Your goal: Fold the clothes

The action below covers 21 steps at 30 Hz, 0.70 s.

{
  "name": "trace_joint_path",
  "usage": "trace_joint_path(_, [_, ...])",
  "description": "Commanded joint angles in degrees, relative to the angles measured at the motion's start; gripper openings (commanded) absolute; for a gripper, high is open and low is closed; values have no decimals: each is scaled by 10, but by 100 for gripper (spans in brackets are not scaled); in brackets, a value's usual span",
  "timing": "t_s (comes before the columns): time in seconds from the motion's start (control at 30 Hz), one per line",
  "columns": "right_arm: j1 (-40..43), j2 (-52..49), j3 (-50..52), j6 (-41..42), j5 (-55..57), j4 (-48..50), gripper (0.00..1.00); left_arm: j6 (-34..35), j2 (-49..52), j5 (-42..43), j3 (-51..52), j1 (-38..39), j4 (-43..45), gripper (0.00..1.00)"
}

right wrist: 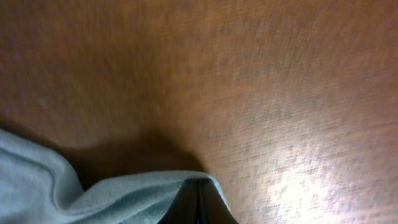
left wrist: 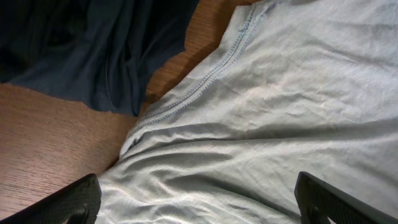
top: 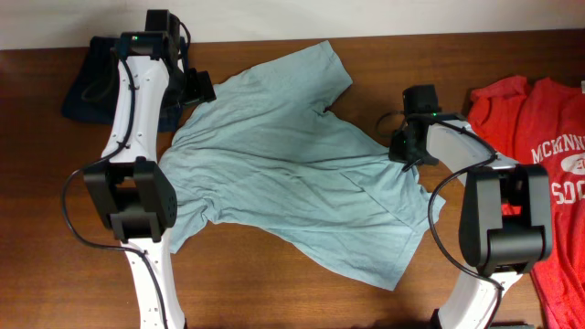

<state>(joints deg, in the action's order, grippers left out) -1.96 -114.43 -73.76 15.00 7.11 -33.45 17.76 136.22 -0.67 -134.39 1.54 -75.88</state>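
A pale grey-teal T-shirt (top: 292, 164) lies spread and rumpled across the middle of the table. My left gripper (top: 199, 89) hovers over its far left part, near a seamed edge (left wrist: 205, 81). It is open, with its fingers (left wrist: 68, 202) wide apart over wrinkled cloth (left wrist: 261, 124) and nothing between them. My right gripper (top: 402, 151) is at the shirt's right edge. In the right wrist view it (right wrist: 199, 190) is shut, with a fold of the teal cloth (right wrist: 124, 193) wrapped over its tips and lifted off the wood. A red T-shirt (top: 539, 137) with white lettering lies at the far right.
A dark navy garment (top: 87, 87) lies bunched at the back left corner, just beside the teal shirt's edge (left wrist: 93, 50). Bare brown wood (top: 274, 292) shows along the front and between the two shirts (right wrist: 280, 93).
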Motion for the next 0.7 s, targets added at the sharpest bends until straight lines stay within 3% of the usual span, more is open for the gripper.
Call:
trace_joint_path(0.0, [6,-6,5,3,28,25,4,-7,-10,-6,-4,2,-1,99])
trace_joint_path(0.43, [69,-40,-45,-86,-5,70,4,-7,-10,-6,-4,2,-1,99])
trace_joint_path(0.53, [70,-40,-114,-88,-4,15,4,-7,-10,-6,-4,2,0,99])
trace_joint_path(0.67, [70,-40,-249,-73,-12,-156,4,-7,-10,-6,-4,2,-1,99])
